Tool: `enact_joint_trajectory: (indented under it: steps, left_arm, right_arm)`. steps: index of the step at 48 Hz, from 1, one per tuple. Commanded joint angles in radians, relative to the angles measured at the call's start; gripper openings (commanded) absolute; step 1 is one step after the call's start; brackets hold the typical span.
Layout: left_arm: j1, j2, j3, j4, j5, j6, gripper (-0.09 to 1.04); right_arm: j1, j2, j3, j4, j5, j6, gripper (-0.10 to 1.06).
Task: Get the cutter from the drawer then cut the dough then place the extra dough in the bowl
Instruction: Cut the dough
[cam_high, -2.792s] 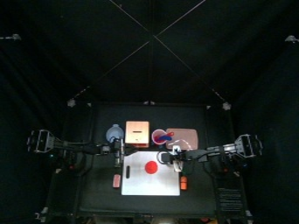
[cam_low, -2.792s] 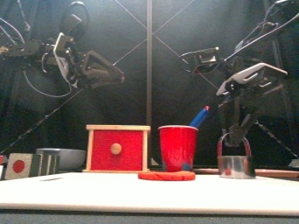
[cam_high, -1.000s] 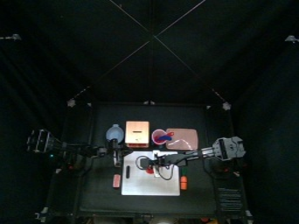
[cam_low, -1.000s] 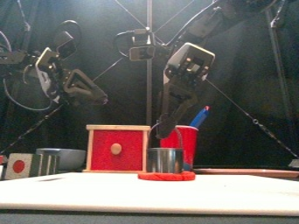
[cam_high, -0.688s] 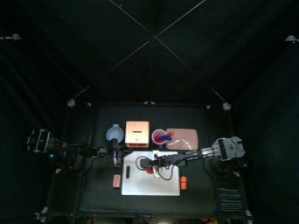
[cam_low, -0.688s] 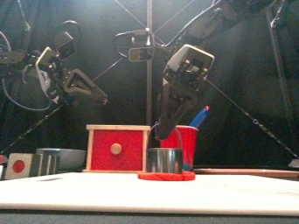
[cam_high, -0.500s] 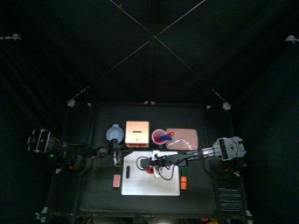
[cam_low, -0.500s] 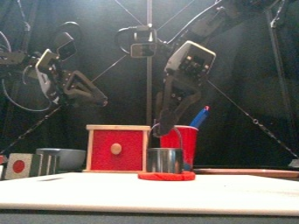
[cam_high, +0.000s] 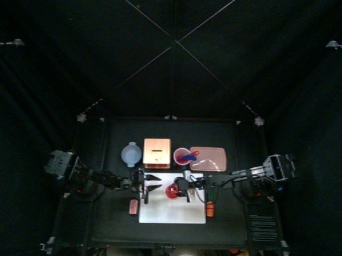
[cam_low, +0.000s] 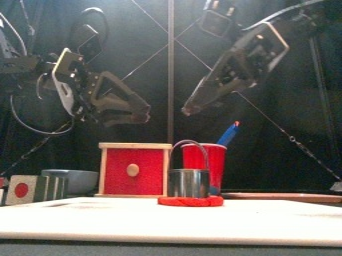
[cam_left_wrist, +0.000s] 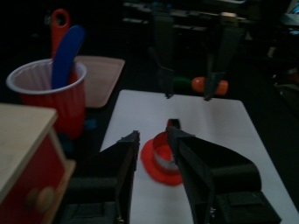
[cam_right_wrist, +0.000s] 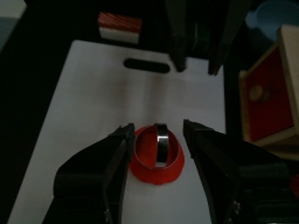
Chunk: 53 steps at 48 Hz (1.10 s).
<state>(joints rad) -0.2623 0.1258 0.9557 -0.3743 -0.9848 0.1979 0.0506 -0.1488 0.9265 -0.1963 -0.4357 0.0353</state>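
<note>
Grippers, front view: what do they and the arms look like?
Both arms are black jointed links with black cables looping alongside. The left gripper and right gripper each have two slim jaws, grey outside, under a white cross-plate. No markings legible.

Metal cutter upright on red dough

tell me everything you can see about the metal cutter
The cutter is a short round ring of shiny grey metal with a flat strip handle arching above it. It stands upright, centred on the red dough disc on the white cutting board. Neither the left gripper nor the right gripper touches it; both hang above it, open.
</note>
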Motion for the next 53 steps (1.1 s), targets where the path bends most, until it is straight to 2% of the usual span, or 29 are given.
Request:
enact_joint_trajectory:
  steps: [1, 13, 21, 27, 36, 44, 53]
  left_arm:
    - [-0.015, 0.063, -0.066, -0.031, -0.017, 0.012, 0.9]
    - [-0.011, 0.133, -0.109, -0.083, -0.015, 0.023, 0.9]
    - [-0.009, 0.14, -0.104, -0.083, -0.014, 0.025, 0.9]
    - [-0.009, 0.149, -0.106, -0.089, -0.009, 0.023, 0.9]
    - [0.006, 0.169, -0.115, -0.098, -0.008, 0.025, 0.9]
    - [0.026, 0.193, -0.12, -0.097, -0.006, 0.025, 0.89]
    - [0.028, 0.192, -0.129, -0.097, -0.006, 0.025, 0.89]
  right_arm:
    - [-0.026, 0.012, 0.091, -0.021, -0.27, 0.002, 0.84]
    - [-0.044, 0.17, 0.075, -0.035, -0.351, -0.014, 0.84]
    - [-0.098, 0.255, 0.069, -0.101, -0.482, -0.009, 0.84]
    - [-0.129, 0.301, 0.063, -0.117, -0.56, -0.009, 0.84]
    - [-0.127, 0.342, 0.046, -0.132, -0.563, 0.003, 0.84]
    - [-0.127, 0.354, 0.031, -0.133, -0.563, -0.008, 0.84]
    - [-0.126, 0.337, 0.023, -0.098, -0.535, 0.009, 0.84]
